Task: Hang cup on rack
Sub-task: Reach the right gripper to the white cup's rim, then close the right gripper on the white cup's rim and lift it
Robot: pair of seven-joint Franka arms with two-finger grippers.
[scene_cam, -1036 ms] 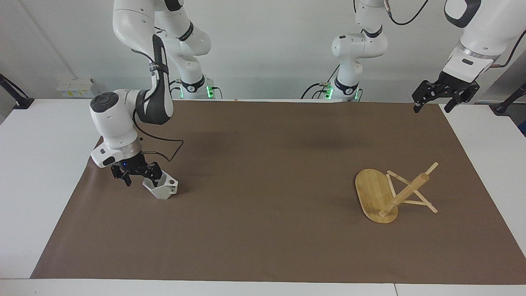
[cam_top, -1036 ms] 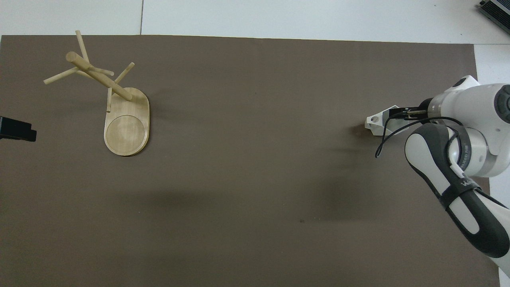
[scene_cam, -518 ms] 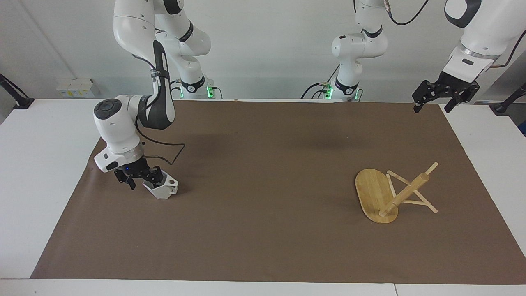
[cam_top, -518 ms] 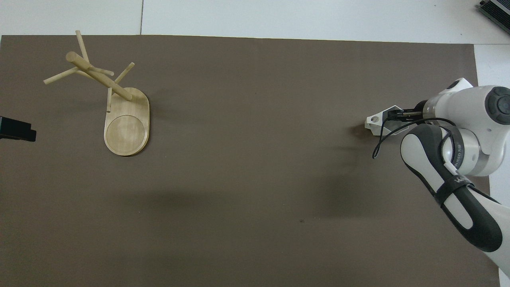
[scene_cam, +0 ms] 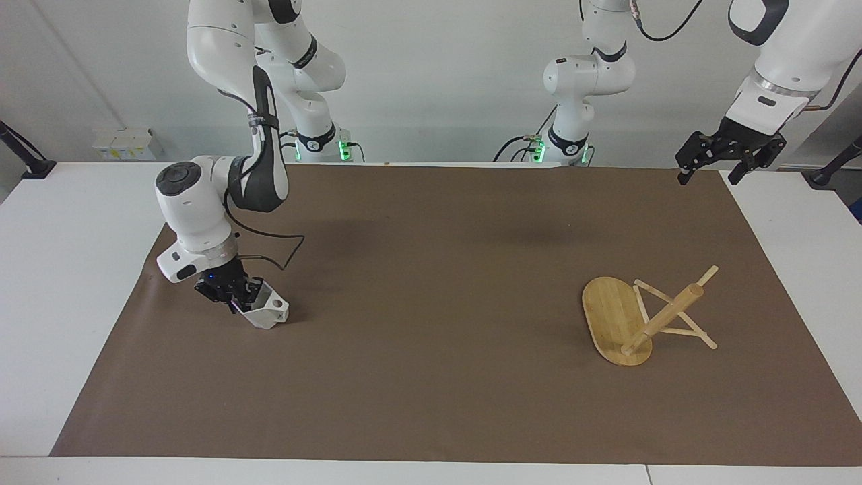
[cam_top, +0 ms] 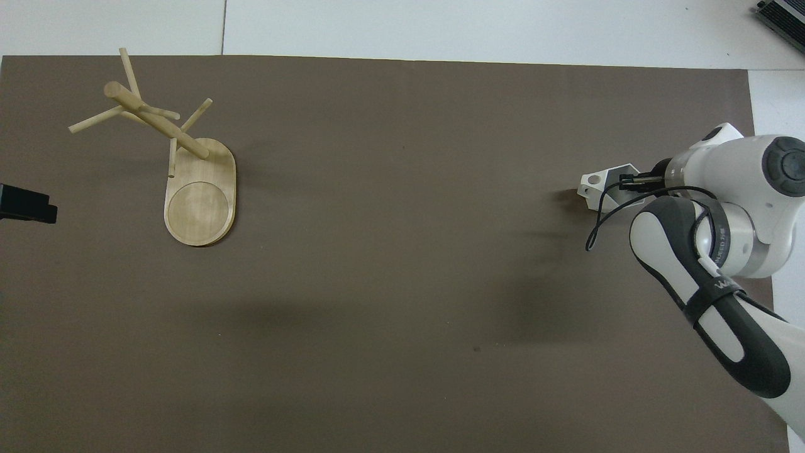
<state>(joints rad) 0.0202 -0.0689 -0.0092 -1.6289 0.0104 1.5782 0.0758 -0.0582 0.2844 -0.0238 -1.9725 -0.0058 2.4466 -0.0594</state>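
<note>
Left gripper (scene_cam: 720, 165) is parked up over the mat (scene_cam: 431, 269) corner at its own end, fingers spread wide, nothing in them, just waiting. Farther out on the mat, the right gripper (scene_cam: 232, 296) is down at the cup (scene_cam: 264, 311), fingers closing on its rim wall, cup tipped on the mat. The rack (scene_cam: 616, 320) stands well apart from the cup, toward the left arm's end and slightly farther out.

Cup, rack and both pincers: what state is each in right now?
cup: on the mat, tilted, right pincer closing on its rim.
rack: upright toward the left arm's end, pegs bare.
right pincer: down at the cup, closing on it.
left pincer: open, waiting raised over the mat's corner.
</note>
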